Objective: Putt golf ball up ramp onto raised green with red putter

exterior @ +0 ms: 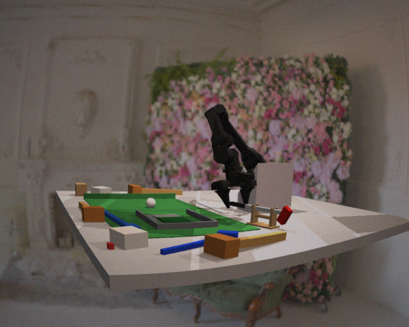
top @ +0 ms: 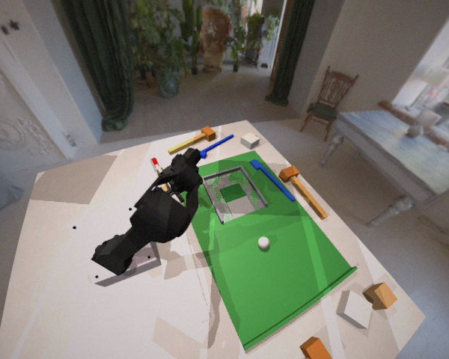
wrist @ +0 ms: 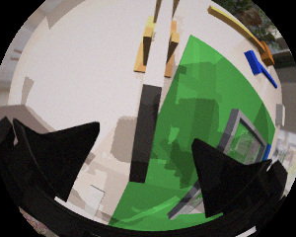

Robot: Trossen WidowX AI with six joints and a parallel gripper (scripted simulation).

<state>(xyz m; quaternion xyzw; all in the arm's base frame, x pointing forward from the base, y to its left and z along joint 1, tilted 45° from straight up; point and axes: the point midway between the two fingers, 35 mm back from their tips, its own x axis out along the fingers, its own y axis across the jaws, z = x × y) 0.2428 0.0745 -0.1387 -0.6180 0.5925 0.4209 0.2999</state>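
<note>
The putter has a red head [top: 153,162] [exterior: 284,214], a pale shaft [wrist: 159,59] and a black grip [wrist: 145,133]. It rests on a small wooden stand [exterior: 264,224] [wrist: 148,41]. My gripper [exterior: 237,205] [wrist: 147,135] is open and empty, its fingers on either side of the black grip, not touching it. The arm hides the fingertips in the top view. The white golf ball [top: 263,242] [exterior: 150,202] lies on the green mat [top: 278,278] [exterior: 109,200]. A dark green square [top: 232,192] [exterior: 172,219] sits inside a grey-walled frame [top: 254,186] [exterior: 187,225].
A blue putter [top: 275,180] lies on the mat's far side, another [top: 218,143] [exterior: 183,246] beyond its end. Orange-headed mallets [top: 289,173] [exterior: 221,245] lie nearby. White blocks [top: 250,140] [top: 354,309] and orange blocks [top: 380,295] stand around the mat. A low green rail [top: 301,307] edges its near end.
</note>
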